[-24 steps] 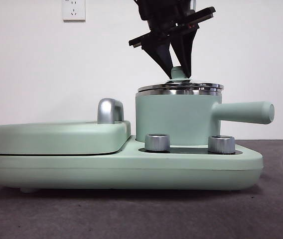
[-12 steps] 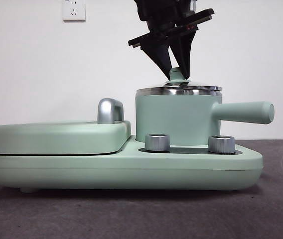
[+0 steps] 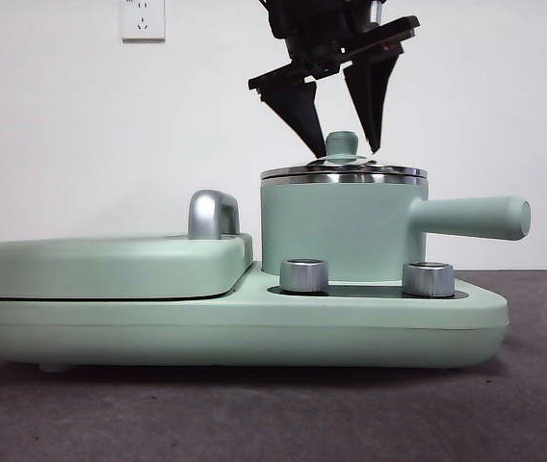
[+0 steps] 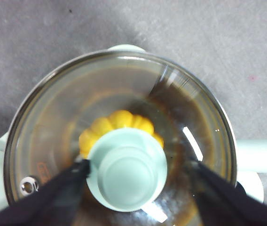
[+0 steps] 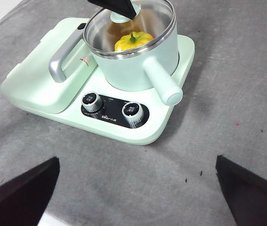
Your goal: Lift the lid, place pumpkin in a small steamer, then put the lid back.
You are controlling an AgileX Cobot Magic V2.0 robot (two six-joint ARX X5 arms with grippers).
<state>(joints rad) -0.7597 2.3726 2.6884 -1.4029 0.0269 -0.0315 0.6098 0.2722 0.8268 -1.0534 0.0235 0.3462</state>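
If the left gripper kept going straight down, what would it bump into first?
Probably the lid's top, beside the knob: the open left gripper points down with its fingers either side of it, on the lid.

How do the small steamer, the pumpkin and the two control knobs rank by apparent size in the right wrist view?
Largest to smallest:
1. The small steamer, clearly the largest.
2. The pumpkin, seen through the lid.
3. The two control knobs; these two look alike in size, so they are not ranked.
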